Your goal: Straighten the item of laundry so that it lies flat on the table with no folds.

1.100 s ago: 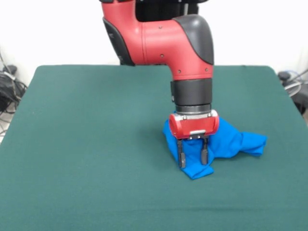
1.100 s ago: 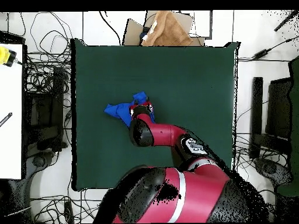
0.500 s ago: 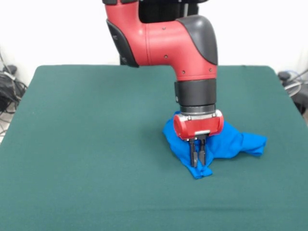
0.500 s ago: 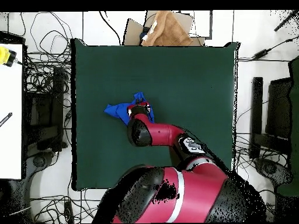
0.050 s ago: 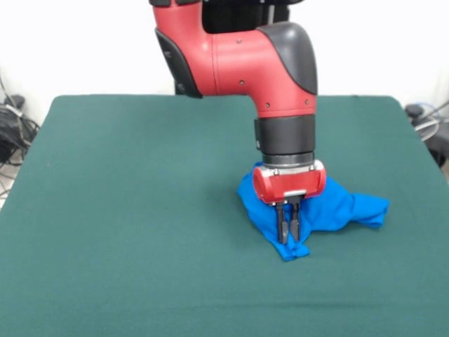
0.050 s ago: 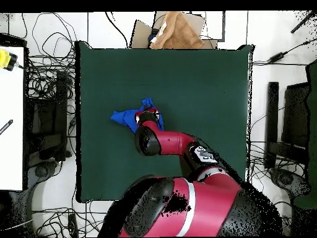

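The gripper (image 5: 289, 235) is pinched nearly closed on the near corner of the crumpled blue T-shirt (image 5: 337, 203) — fingers pointing down at a slant into the cloth. Shirt sits bunched right of centre on the green table (image 5: 126, 210) — definitely not flat.

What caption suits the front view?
Red robot arm's gripper pinches a crumpled blue T-shirt on a green table.

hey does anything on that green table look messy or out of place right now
Yes. The bright blue cloth T-shirt lies crumpled in a bunched heap on the dark green felt-covered table, not spread flat. One part trails off to the side in the front view. The red and black arm's gripper is shut on a fold at the heap's near corner.
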`<action>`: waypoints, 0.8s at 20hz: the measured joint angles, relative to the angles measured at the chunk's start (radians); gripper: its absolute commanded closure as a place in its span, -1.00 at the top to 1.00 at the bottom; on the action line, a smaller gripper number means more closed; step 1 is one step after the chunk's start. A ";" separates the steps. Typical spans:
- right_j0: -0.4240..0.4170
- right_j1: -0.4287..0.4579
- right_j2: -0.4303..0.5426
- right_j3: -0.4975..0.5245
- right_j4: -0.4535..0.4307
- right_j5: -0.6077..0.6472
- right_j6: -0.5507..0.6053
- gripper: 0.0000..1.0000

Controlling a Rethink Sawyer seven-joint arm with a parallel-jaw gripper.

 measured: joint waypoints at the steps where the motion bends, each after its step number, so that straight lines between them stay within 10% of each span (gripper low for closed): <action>1: 0.000 -0.001 0.000 0.000 0.000 0.003 0.000 -1.00; 16: 0.010 -0.043 0.000 0.014 0.021 0.101 0.000 -1.00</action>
